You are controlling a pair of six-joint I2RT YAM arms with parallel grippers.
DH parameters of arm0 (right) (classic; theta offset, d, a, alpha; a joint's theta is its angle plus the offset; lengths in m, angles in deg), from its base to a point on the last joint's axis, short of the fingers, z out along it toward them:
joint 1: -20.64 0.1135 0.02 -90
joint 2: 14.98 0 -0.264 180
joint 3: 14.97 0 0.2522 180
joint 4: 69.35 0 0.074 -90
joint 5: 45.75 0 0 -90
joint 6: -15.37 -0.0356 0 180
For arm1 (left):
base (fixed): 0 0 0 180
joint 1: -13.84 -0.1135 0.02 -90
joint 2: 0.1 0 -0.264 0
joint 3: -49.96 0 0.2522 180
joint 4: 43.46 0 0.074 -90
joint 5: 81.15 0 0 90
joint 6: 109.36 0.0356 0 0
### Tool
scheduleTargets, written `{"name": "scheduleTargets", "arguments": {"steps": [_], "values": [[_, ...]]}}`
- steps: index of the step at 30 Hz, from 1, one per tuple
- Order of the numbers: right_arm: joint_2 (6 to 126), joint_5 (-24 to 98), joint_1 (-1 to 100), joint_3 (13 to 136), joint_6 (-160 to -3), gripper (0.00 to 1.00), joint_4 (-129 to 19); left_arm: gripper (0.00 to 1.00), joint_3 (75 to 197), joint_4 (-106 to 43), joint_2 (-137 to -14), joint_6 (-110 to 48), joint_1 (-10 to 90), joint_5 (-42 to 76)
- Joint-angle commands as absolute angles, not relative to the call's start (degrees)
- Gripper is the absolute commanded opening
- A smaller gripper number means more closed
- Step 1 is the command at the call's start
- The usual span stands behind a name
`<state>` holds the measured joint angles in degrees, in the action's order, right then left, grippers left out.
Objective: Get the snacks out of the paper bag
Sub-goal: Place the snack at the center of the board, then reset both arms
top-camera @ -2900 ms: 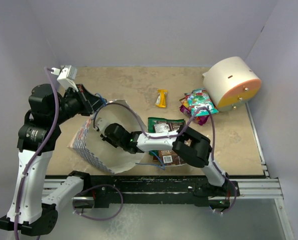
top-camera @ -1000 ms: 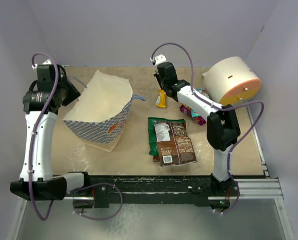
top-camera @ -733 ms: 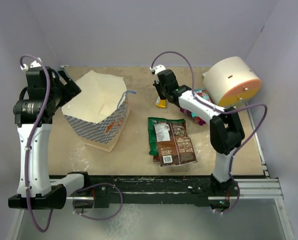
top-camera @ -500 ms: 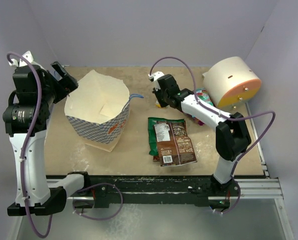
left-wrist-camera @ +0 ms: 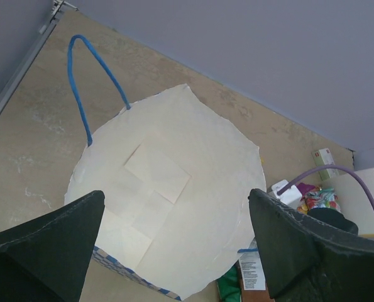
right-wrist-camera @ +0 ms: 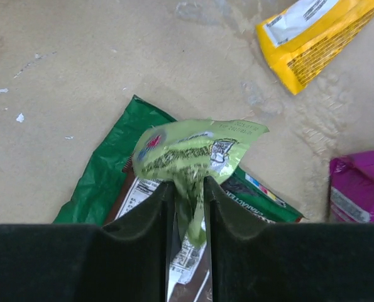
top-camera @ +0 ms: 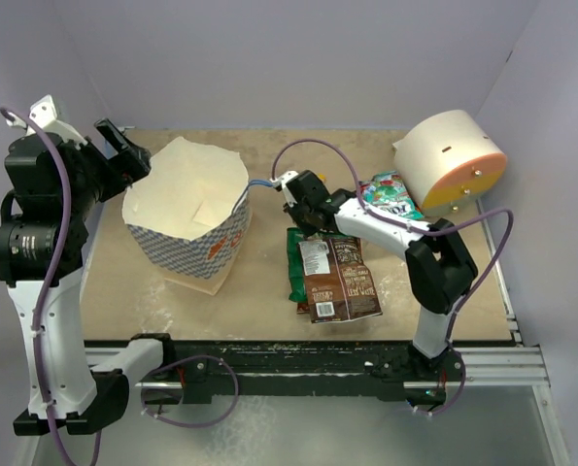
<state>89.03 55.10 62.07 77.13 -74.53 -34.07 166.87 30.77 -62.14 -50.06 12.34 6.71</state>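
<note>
The paper bag (top-camera: pixel 196 243) stands upright at the left, mouth up. Its cream inside (left-wrist-camera: pixel 193 145) shows no packet, and a blue handle (left-wrist-camera: pixel 86 82) arches off the far rim. My left gripper (left-wrist-camera: pixel 174 198) hangs open high above the mouth, by the bag's left rim (top-camera: pixel 123 150). My right gripper (right-wrist-camera: pixel 189 187) is shut on a crumpled light green snack packet (right-wrist-camera: pixel 196 148), just above the big green-and-brown chip bag (right-wrist-camera: pixel 99 182) lying flat (top-camera: pixel 332 272). In the top view this gripper (top-camera: pixel 303 209) sits at the chip bag's far end.
A yellow bar (right-wrist-camera: pixel 315 38) and a purple packet (right-wrist-camera: pixel 359 185) lie beyond the chip bag. Teal and pink packets (top-camera: pixel 391 194) sit beside the cream cylinder with the orange face (top-camera: pixel 454 160) at the back right. Walls close in the table.
My left gripper has opened, let go of the bag's rim and risen to the left. The bag now stands upright. My right gripper came from the back towards the chip bag.
</note>
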Motion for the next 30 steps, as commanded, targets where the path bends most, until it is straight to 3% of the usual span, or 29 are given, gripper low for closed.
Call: {"name": "scheduleTargets", "arguments": {"steps": [1, 6, 7, 8, 9, 14, 21, 30], "values": [[87.8, 52.7, 61.8, 78.3, -76.1, 0.41, -34.0, 0.99, 167.5, 28.0, -60.0, -47.6, 12.0, 7.7], [80.0, 50.2, 61.7, 80.5, -77.6, 0.68, -29.6, 0.99, 169.2, 27.7, -59.8, -46.2, 12.1, 7.3], [78.1, 50.9, 61.7, 80.9, -77.3, 0.77, -28.7, 0.99, 169.7, 27.6, -59.8, -45.9, 12.1, 7.5], [75.9, 51.3, 61.7, 81.1, -76.8, 0.96, -28.3, 0.99, 170.0, 27.5, -59.9, -45.5, 12.1, 7.6], [73.5, 52.1, 61.7, 81.1, -76.5, 1.00, -28.4, 0.99, 170.5, 27.3, -59.9, -45.1, 12.1, 7.8], [62.1, 66.0, 61.7, 88.4, -83.5, 0.99, -28.0, 0.99, 172.3, 24.5, -60.2, -40.5, 12.4, 10.2], [51.4, 73.6, 61.7, 102.2, -83.5, 0.99, -24.7, 0.99, 179.4, 21.4, -61.7, -34.0, 17.6, 9.0], [41.6, 73.9, 61.7, 110.2, -87.8, 0.99, -23.3, 0.99, 186.6, 17.3, -62.1, -26.1, 21.8, 2.6]]}}
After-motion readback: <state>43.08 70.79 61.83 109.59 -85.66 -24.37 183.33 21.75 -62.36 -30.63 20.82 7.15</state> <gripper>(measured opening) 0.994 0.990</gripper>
